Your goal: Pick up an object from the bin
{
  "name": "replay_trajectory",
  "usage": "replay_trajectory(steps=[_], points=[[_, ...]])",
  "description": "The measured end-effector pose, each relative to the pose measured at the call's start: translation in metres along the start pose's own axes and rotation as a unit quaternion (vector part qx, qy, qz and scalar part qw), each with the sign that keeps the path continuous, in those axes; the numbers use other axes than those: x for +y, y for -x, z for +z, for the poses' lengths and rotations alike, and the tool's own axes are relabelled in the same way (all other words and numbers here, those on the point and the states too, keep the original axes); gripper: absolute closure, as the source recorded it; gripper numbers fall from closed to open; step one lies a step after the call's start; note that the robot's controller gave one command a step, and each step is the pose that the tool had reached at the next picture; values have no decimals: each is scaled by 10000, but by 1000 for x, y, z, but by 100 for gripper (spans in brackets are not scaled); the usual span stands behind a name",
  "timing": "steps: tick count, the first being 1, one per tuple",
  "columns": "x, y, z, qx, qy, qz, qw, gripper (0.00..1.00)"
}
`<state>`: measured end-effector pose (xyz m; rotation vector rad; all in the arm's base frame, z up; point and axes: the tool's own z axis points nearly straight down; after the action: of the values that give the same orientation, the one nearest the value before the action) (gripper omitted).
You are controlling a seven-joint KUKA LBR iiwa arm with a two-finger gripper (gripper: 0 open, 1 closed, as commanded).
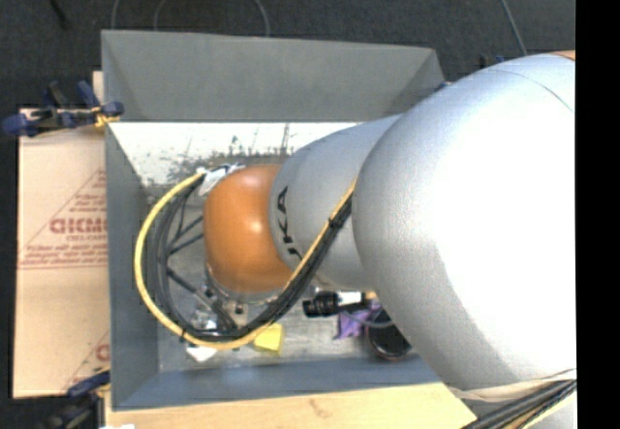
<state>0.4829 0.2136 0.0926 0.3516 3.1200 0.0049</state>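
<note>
Camera view, from above and a little to one side: looks down into a grey metal bin [126,253] with sloping walls and a pale floor, speckled dark along its far edge. Shows a thick silver arm [465,224] coming in from the right and covering most of the bin's right half. Narrows toward the wrist and ends in a rounded orange cover [242,229], ringed on the left by a loop of yellow cable [145,243], with thin black cables [179,243] strung inside that loop. Just below the cover, low over the lower-left part of the floor: the claw [215,309], tucked in among dark metal parts and cable (open, closed or gripping something, cannot tell from this angle). Nearest to it, a small yellow piece [268,338] lying on the floor just to its lower right, touching the bend of the yellow cable or very nearly so. Also close, a white scrap [201,352] right below the claw, by the near wall. Farther right along the near side, under the arm's edge: a short black cylinder [325,304] with a pale end, lying on its side; next to it a small purple thing [354,322]; then a dark round thing [389,340], half hidden by the arm.
</note>
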Motion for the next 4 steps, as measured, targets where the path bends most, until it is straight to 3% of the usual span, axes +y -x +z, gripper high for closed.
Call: replay_trajectory(steps=[1, 2, 3, 4], points=[[-1, -1, 2, 13, -16, 4, 10000, 0], [-1, -1, 2, 12, -15, 8, 10000, 100], [-1, -1, 2, 12, -15, 12, 10000, 0], [-1, -1, 2, 12, -13, 18, 10000, 100]])
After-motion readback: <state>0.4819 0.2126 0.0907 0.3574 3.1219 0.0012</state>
